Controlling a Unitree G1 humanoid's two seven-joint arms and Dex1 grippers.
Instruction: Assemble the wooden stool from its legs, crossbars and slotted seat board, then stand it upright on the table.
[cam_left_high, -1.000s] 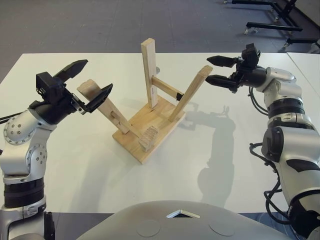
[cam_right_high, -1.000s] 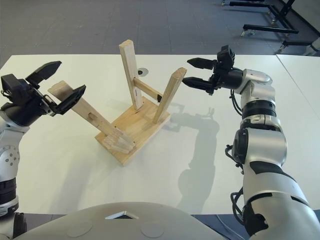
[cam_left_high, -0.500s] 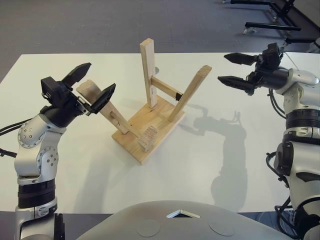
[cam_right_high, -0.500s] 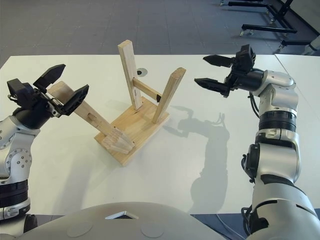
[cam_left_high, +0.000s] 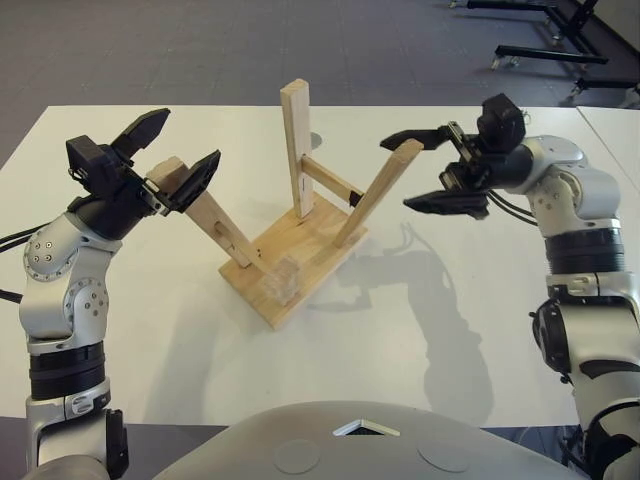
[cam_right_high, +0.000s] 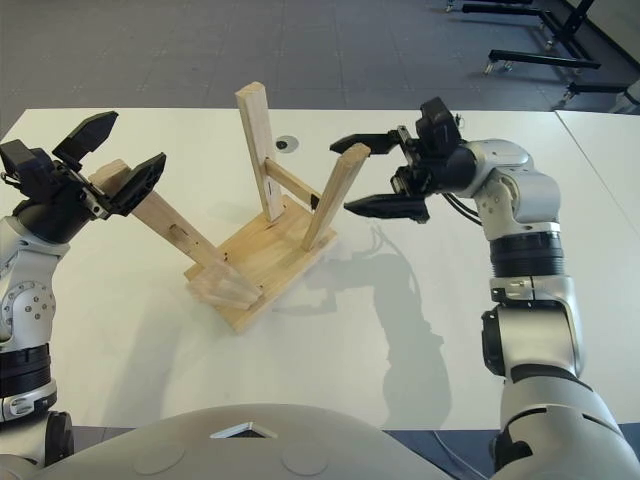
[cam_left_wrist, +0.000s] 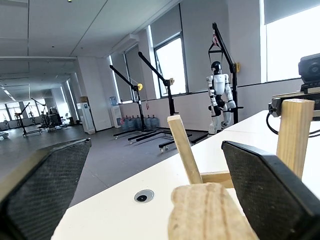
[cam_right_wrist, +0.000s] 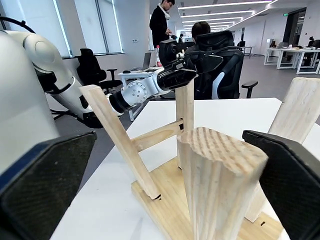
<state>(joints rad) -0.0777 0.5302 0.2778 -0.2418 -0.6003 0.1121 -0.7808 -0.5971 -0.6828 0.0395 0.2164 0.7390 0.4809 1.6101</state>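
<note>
Straddling the tip of the left-leaning leg (cam_left_high: 215, 215), left gripper (cam_left_high: 187, 138) is wide open and holds nothing. Left wrist view has both pads (cam_left_wrist: 265, 185) clear of the wood. Stool sits inverted mid-table (cam_left_high: 140, 330), with the flat pale-pine seat board (cam_left_high: 300, 262) down and the square-section legs up. Middle leg (cam_left_high: 297, 150) is upright, and a crossbar (cam_left_high: 330, 180) ties it to the right-leaning leg (cam_left_high: 372, 198). Right gripper (cam_left_high: 397, 172) brackets that leg's top, fingers spread, gripping nothing. Right wrist view adds ribbed end grain, with a gap to only the left black textured pad.
</note>
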